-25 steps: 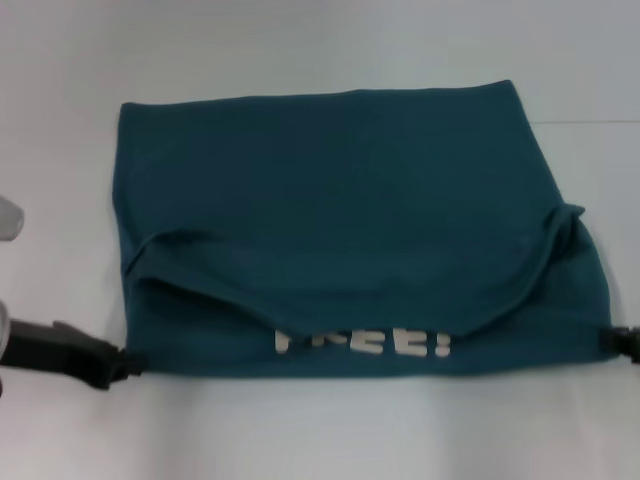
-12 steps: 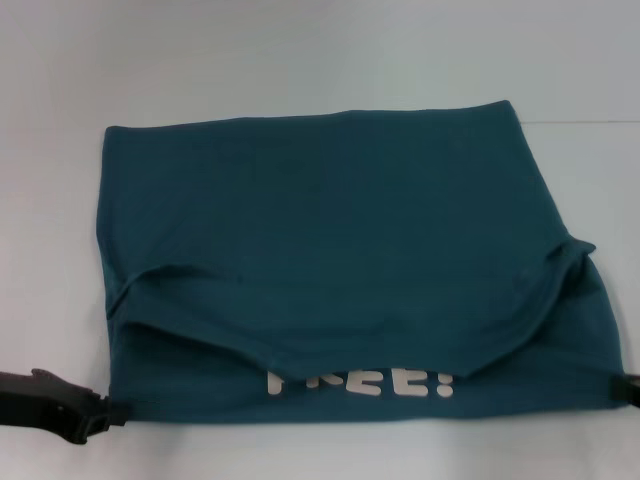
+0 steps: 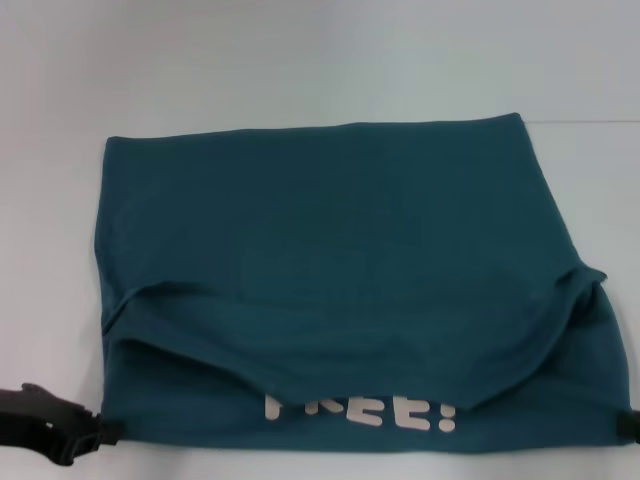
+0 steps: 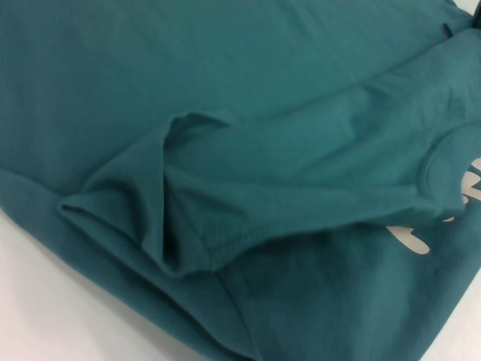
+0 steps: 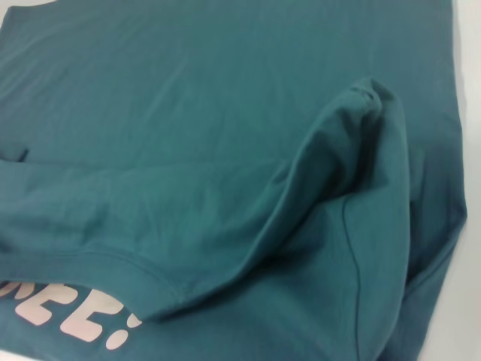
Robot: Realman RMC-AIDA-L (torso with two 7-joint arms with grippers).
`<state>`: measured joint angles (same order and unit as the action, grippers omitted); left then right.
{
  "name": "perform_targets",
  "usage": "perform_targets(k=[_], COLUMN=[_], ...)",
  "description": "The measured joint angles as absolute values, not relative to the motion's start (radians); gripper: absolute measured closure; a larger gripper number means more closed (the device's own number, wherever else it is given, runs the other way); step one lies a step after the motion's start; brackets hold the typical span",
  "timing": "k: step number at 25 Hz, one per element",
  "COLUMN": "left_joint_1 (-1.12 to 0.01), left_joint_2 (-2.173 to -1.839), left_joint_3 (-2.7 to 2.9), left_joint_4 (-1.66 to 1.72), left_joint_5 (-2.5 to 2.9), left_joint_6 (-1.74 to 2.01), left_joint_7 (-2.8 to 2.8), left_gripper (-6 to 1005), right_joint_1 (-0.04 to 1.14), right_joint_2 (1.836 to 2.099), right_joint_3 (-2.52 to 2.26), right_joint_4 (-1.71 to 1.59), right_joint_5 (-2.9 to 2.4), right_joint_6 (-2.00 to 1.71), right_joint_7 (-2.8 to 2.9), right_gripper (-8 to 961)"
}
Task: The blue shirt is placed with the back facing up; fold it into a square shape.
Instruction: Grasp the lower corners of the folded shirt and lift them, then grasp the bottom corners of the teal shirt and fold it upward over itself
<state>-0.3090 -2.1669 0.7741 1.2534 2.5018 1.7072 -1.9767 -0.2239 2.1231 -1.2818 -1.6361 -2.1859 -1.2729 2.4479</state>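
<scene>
At the near edge, the left gripper (image 3: 100, 432) pinches the near-left corner of the blue shirt (image 3: 340, 250); the right gripper (image 3: 628, 425) sits at the near-right corner, its fingers too cropped to tell. White block lettering (image 3: 360, 410) shows just beyond the near hem, partly covered by a sagging fold. Farther back, the plain teal cloth lies smooth across the white table (image 3: 300, 60).

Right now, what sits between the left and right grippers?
Only the blue shirt: its near edge, white lettering showing, spans from the left gripper at the near-left corner to the right gripper at the near-right corner. This shows in the head view.
</scene>
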Motion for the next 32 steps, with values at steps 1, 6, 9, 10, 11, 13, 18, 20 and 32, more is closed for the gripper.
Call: perform_targets(k=[1, 6, 9, 10, 11, 13, 18, 20, 32], left_joint_1=[-0.303, -0.264, -0.253, -0.252, -0.253, -0.257, -0.287, -0.309, -0.516], left_joint_2=[-2.168, -2.169, -2.168, -2.168, -2.168, -2.168, -2.164, -2.163, -2.120], left_joint_3=[0.774, 0.774, 0.774, 0.773, 0.773, 0.772, 0.761, 0.749, 0.592], left_joint_4=[1.261, 1.300, 1.308, 1.309, 1.310, 1.314, 1.325, 1.332, 1.284], left_joint_5=[2.501, 2.488, 2.483, 2.482, 2.480, 2.478, 2.443, 2.437, 2.436], left_joint_6=[1.717, 1.764, 1.784, 1.791, 1.797, 1.807, 1.812, 1.812, 1.723], left_joint_7=[-1.977, -1.977, -1.975, -1.974, -1.974, -1.973, -1.984, -1.991, -2.012], left_gripper=[959, 958, 958, 958, 958, 958, 959, 959, 958], right_joint_1=[-0.232, -0.256, -0.251, -0.249, -0.244, -0.233, -0.187, -0.162, 0.087], right_joint_2=[2.123, 2.123, 2.123, 2.123, 2.123, 2.123, 2.116, 2.112, 2.099], right_joint_3=[-1.282, -1.276, -1.275, -1.275, -1.275, -1.273, -1.239, -1.217, -1.049], right_joint_4=[-1.641, -1.656, -1.665, -1.671, -1.680, -1.697, -1.719, -1.724, -1.716], right_joint_5=[-2.180, -2.144, -2.135, -2.134, -2.133, -2.132, -2.122, -2.119, -2.144], right_joint_6=[-1.279, -1.310, -1.314, -1.314, -1.314, -1.314, -1.315, -1.315, -1.311], right_joint_7=[2.444, 2.421, 2.417, 2.418, 2.420, 2.429, 2.449, 2.458, 2.515], right_gripper=[893, 889, 887, 886, 886, 884, 880, 879, 870])
